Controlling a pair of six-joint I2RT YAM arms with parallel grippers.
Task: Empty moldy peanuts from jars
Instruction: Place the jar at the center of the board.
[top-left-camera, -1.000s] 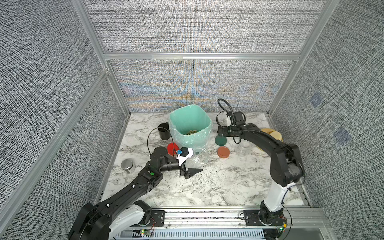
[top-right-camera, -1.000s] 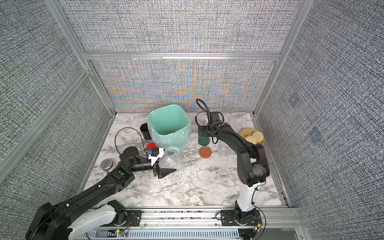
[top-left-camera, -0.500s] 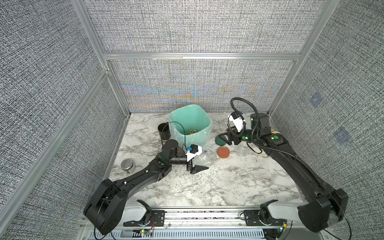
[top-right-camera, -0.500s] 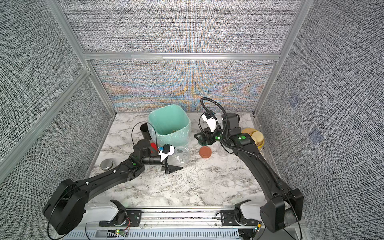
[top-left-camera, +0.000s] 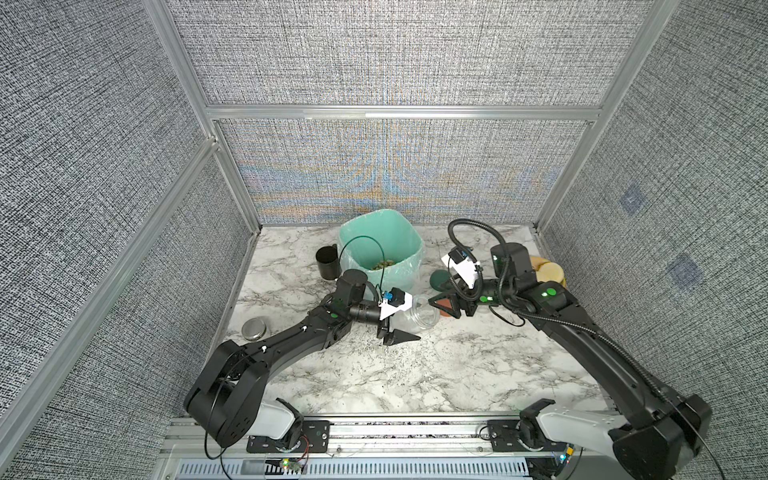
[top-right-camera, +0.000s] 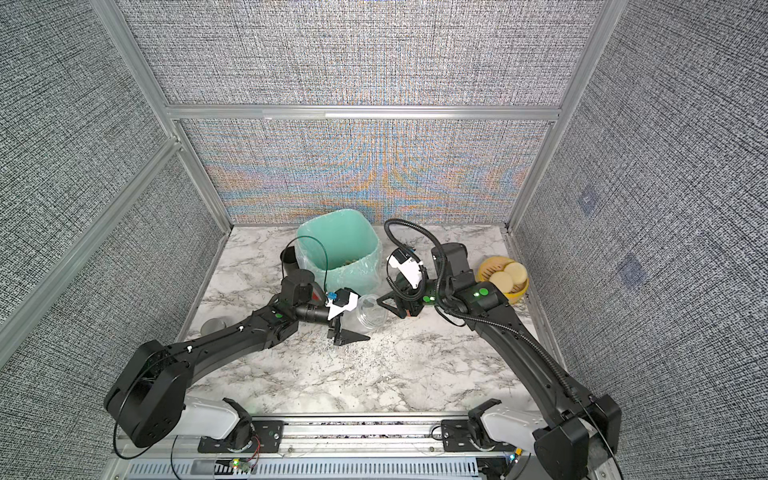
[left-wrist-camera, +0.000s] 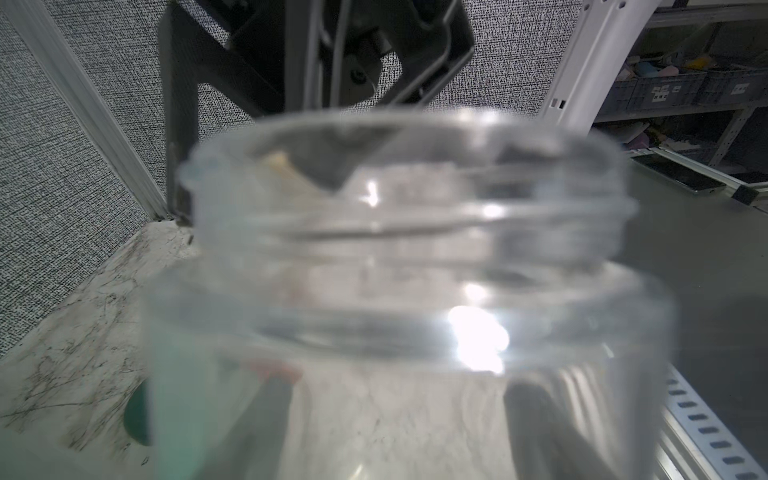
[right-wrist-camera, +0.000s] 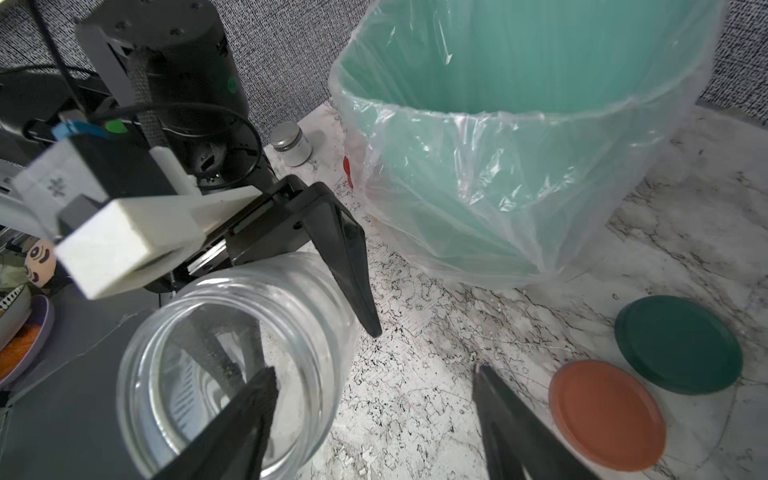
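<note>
Gripping clear jar (top-left-camera: 426, 316) sideways with left claw (top-left-camera: 410, 321), mid-frame. Hovering right claw (right-wrist-camera: 374, 372) at jar mouth, spread wide, grasping nothing. Spotting peanuts (top-left-camera: 384, 264) in teal bin (top-left-camera: 409, 274) above.

A teal bin (top-left-camera: 409, 270) stands beside a black mug (top-left-camera: 327, 262), steel tin (top-left-camera: 254, 329) apart.

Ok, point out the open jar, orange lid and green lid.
open jar (right-wrist-camera: 291, 286), right wrist view, threaded neck
orange lid (right-wrist-camera: 606, 415), right wrist view, top face centre
green lid (right-wrist-camera: 677, 345), right wrist view, top face centre
</note>
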